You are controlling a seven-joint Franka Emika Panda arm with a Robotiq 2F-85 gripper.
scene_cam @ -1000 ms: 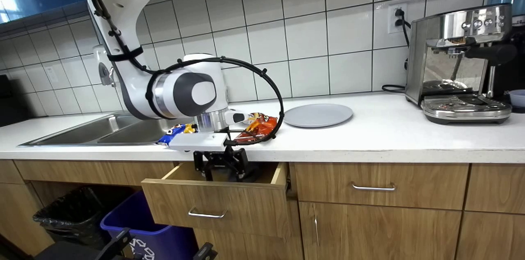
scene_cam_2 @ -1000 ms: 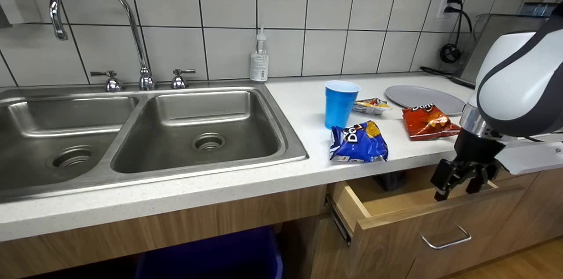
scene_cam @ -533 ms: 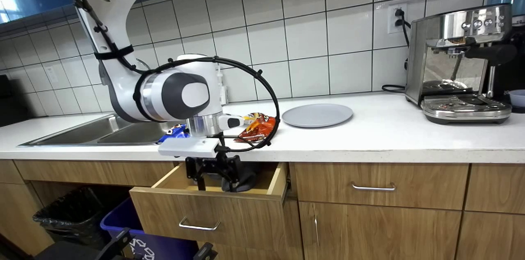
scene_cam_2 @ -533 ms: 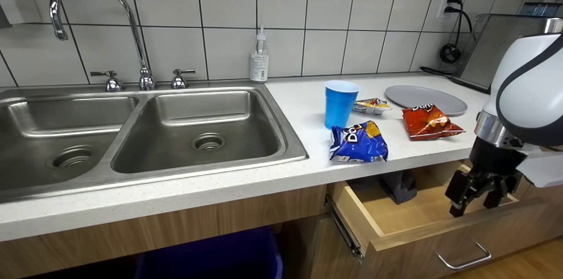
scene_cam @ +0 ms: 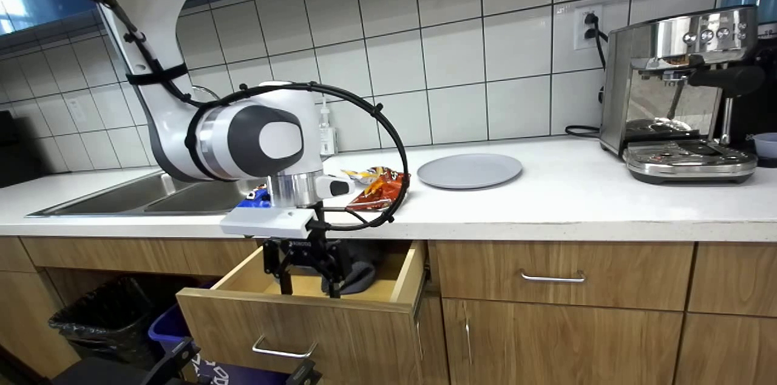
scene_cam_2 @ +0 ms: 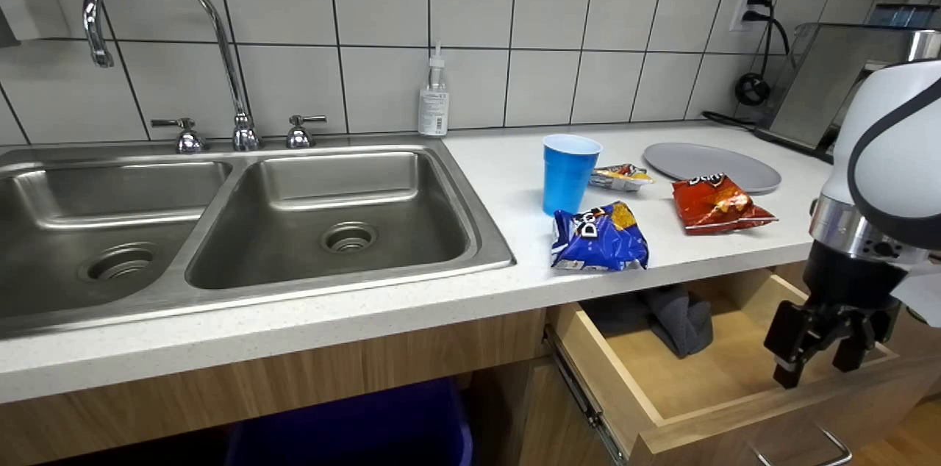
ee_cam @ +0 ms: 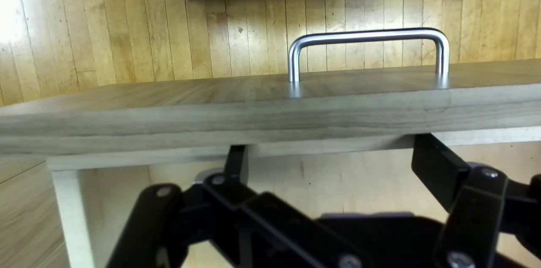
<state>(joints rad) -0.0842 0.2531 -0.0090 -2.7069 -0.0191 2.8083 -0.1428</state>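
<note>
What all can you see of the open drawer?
The drawer is pulled out below the white countertop. It has a brown wood-grain front, a silvery bar handle, pale wood-look walls and bottom, and a metal slide on one side. A dark gray cloth lies inside, toward the back. The tool, standing open, reaches down just inside the front; whether it touches can't be told.
</note>
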